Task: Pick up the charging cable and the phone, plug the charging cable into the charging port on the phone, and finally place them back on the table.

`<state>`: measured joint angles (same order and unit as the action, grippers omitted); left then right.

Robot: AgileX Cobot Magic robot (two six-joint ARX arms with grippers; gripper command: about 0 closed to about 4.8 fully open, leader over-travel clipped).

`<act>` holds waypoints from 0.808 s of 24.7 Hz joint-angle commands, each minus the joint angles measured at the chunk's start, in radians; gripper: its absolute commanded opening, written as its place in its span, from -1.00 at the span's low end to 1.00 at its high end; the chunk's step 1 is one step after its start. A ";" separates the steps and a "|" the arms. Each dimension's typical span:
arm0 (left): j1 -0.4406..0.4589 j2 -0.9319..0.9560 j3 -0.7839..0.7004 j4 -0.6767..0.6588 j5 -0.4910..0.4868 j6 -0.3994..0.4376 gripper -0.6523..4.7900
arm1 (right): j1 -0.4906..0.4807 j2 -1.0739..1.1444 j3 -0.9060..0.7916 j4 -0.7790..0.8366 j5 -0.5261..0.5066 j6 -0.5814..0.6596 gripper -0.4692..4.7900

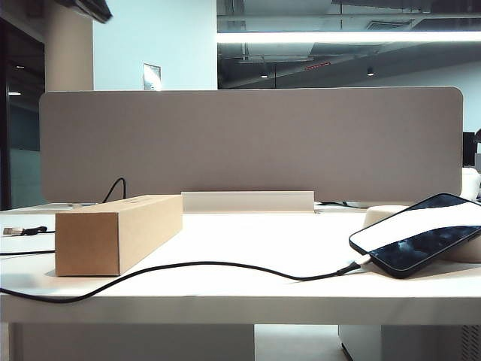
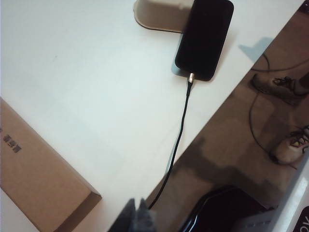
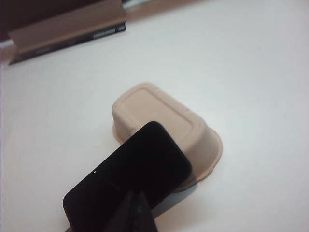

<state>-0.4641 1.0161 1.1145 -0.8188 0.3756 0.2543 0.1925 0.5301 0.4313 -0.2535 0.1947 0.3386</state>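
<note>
1. Left end effector (image 2: 136, 216) and right end effector (image 3: 133, 212): both closed, holding nothing, raised above the tabletop (image 1: 248, 256).
2. Charging cable (image 1: 225, 265) is plugged into the phone (image 1: 421, 235) (phone leans on an upturned tray (image 3: 164, 116)).
3. Task looks done.

A long brown cardboard box (image 1: 113, 232) lies on its side at the left, one square end facing the exterior camera. Behind it a second thin black cord (image 1: 114, 188) arches up, and a dark plug with a short lead (image 1: 22, 231) rests near the far left edge. At the right an off-white, shallow, rounded pulp tray (image 3: 159, 116) sits upside down — base up. A pale strip of a bracket (image 1: 248, 201) stands at the foot of the grey fabric divider panel (image 1: 248, 143). Below the edge, on the dark floor — a pair of worn shoes (image 2: 282, 104).
</note>
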 commanded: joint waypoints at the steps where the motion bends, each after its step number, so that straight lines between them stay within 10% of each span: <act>1: -0.001 -0.029 -0.002 0.013 0.002 0.000 -0.78 | 0.001 -0.090 -0.051 0.010 0.043 -0.007 -0.86; 20: -0.002 -0.104 -0.002 0.004 0.003 -0.004 -0.78 | 0.001 -0.477 -0.362 0.058 -0.042 0.002 -0.85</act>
<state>-0.4644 0.9161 1.1122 -0.8204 0.3759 0.2535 0.1932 0.0563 0.0776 -0.2394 0.1791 0.3363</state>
